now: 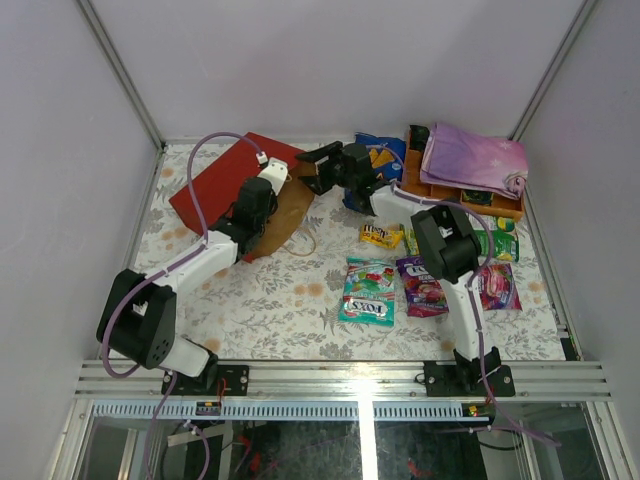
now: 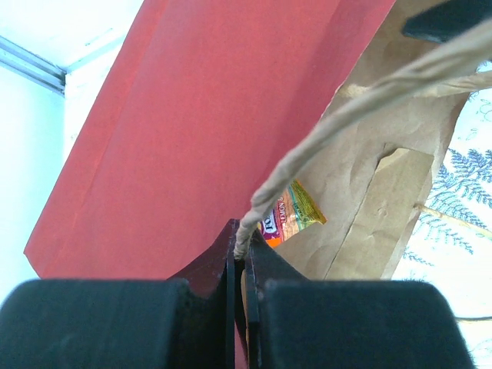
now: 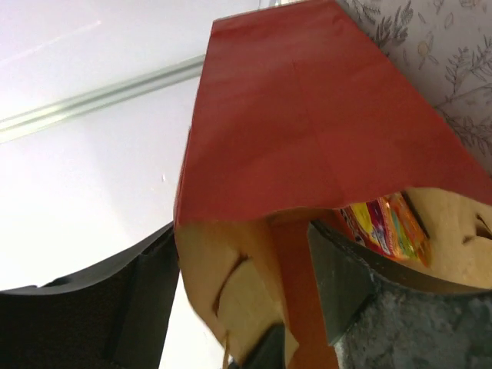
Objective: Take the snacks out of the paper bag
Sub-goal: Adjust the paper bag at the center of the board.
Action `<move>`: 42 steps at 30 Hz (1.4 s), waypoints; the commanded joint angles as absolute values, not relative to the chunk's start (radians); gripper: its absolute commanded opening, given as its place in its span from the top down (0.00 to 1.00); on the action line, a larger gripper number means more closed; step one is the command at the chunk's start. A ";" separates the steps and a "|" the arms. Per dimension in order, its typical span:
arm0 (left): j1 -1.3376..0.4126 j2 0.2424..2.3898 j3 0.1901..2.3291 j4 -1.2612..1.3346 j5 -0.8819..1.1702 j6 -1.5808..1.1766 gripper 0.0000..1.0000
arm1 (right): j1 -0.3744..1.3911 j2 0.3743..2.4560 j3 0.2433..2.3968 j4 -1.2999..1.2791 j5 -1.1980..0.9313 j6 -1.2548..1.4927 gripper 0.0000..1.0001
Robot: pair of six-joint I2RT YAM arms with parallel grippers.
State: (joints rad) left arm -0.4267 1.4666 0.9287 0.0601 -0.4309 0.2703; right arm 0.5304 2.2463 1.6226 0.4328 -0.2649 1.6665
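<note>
The paper bag [image 1: 222, 180] lies on its side at the far left, red outside, brown mouth facing right. My left gripper [image 1: 283, 170] is shut on its string handle [image 2: 346, 115], pinched at the fingertips [image 2: 234, 244], and holds the mouth up. An orange-yellow candy packet [image 2: 292, 211] lies inside the bag. My right gripper [image 1: 308, 172] is open at the mouth. In the right wrist view its jaws [image 3: 246, 284] straddle the bag's upper lip [image 3: 231, 269], and the packet [image 3: 384, 227] shows just behind one finger. Teal [image 1: 368, 290], purple [image 1: 420, 285], pink [image 1: 497, 285], green [image 1: 495, 243] and yellow [image 1: 380, 236] packs lie on the table.
A blue Doritos bag [image 1: 378, 160] lies behind my right arm. An orange tray [image 1: 470, 200] with a folded purple cloth [image 1: 472, 158] stands at the far right. The second string handle [image 1: 300, 240] trails on the floral tablecloth. White walls close in three sides.
</note>
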 commanded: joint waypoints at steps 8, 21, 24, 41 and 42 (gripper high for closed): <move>-0.441 1.444 0.923 0.115 -0.445 0.234 1.00 | 0.556 2.436 1.907 0.462 -0.205 1.786 0.76; -0.440 1.467 0.904 0.078 -0.672 0.159 0.90 | 0.566 2.283 1.589 0.666 -0.045 1.883 1.00; -0.430 1.473 0.914 0.104 -0.679 0.196 0.92 | 0.567 2.228 1.480 0.730 0.009 1.903 1.00; -0.326 1.594 0.886 0.538 -0.361 0.450 0.93 | 0.630 1.960 1.155 0.739 0.320 1.886 1.00; -0.320 1.613 0.897 0.554 -0.346 0.462 0.93 | 0.640 1.958 1.161 0.718 0.330 1.887 1.00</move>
